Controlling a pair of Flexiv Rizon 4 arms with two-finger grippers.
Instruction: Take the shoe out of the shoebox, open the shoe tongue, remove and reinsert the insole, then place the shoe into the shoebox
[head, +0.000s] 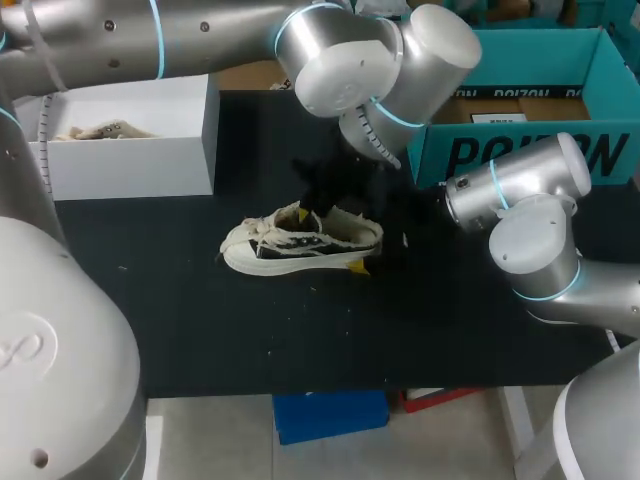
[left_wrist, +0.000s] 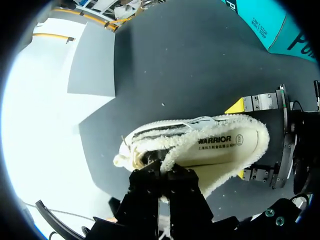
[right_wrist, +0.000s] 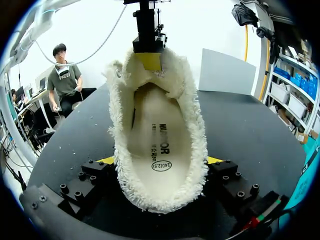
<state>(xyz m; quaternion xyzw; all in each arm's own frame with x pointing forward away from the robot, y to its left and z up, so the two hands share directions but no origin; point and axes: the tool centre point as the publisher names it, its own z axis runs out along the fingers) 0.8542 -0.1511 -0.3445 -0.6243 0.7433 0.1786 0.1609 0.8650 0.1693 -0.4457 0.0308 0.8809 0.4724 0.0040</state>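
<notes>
The left end effector has its fingers pressed close on the fluffy tongue of the shoe, pinching it. The right end effector holds the shoe's heel, with one yellow tip on each side. The shoe stands upright in the middle of the black bench, toe to the left. The insole lies inside it. A white box sits far left, and a teal shoebox far right.

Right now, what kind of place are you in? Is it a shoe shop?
Probably a robot test bench, not a shop: my left gripper and right gripper hold one fleecy shoe on a black table, near a teal shoebox.
</notes>
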